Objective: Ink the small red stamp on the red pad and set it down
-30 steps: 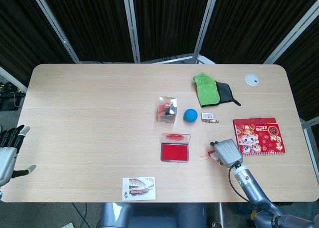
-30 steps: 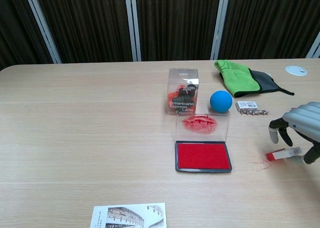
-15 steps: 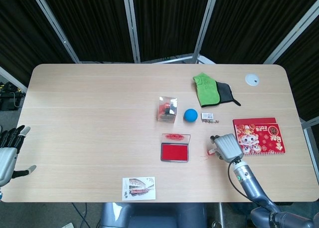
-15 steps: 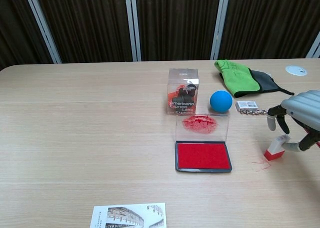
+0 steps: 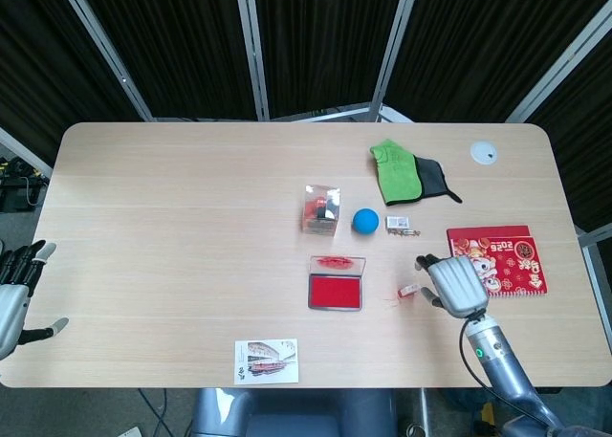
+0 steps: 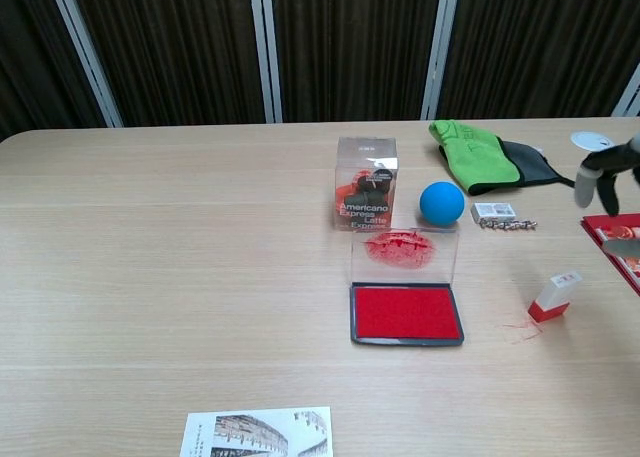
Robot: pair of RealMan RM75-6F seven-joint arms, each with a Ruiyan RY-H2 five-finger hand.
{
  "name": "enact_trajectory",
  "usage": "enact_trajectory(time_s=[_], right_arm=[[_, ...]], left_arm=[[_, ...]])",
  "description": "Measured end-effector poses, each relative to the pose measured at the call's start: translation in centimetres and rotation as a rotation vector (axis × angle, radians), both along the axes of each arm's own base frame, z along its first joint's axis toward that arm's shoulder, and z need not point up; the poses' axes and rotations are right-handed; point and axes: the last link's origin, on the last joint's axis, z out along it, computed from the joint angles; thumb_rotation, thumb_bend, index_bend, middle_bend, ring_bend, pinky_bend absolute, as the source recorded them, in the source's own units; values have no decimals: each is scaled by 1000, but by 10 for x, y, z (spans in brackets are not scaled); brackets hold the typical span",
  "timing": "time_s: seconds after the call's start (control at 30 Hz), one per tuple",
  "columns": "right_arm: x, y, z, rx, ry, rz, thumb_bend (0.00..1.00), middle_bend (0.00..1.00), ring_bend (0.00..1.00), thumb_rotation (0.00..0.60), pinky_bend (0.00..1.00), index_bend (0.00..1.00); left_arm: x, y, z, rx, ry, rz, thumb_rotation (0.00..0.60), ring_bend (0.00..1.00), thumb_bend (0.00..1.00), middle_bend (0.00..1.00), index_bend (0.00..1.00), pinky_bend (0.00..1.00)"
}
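- Dark curtains hang behind a pale wooden table (image 5: pixel 172 217), and the action sits right of centre.
- And the small red stamp (image 6: pixel 553 296) stands on the wood on its own, tilted, red base down, white top up; nothing is touching it.
- Faint red marks show on the table just beside its base.
- Right hand (image 5: pixel 455 284) hovers just to the stamp's right, fingers apart, holding nothing. In the chest view only its dark fingers (image 6: pixel 601 170) poke in at the right edge, raised above the table.
- Red pad (image 6: pixel 406 312) lies open to the stamp's left, near but apart, its clear lid (image 6: pixel 403 254) standing up behind it, smeared with red.
- Left hand (image 5: pixel 15 294) waits off the table's left edge, fingers spread, empty.
- Around them: a blue ball (image 6: pixel 442 202), a clear box (image 6: pixel 365 184), a green and black cloth (image 6: pixel 482 155), a red booklet (image 5: pixel 497 260) and a photo card (image 5: pixel 267 360) at the near edge.
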Motion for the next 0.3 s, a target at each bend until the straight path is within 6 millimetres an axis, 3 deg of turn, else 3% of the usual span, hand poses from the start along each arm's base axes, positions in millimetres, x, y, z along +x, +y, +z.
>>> enact_trajectory(time_s=[0.1, 0.17, 0.23, 0.3], right_arm=[[2, 17, 26, -65, -63, 8, 64, 259, 439, 600, 604, 203], [2, 30, 43, -109, -120, 13, 2, 132, 239, 600, 372, 110], [0, 44, 58, -151, -180, 21, 0, 41, 83, 600, 208, 43], [-2, 59, 69, -180, -227, 24, 0, 2, 10, 600, 113, 9]], left_arm=[[3, -5, 2, -4, -9, -21, 600, 0, 0, 0, 0, 0], [4, -8, 4, 0, -12, -31, 600, 0, 0, 0, 0, 0], [6, -11, 7, 9, -16, -40, 600, 0, 0, 0, 0, 0], [7, -13, 9, 20, -24, -51, 600, 0, 0, 0, 0, 0]])
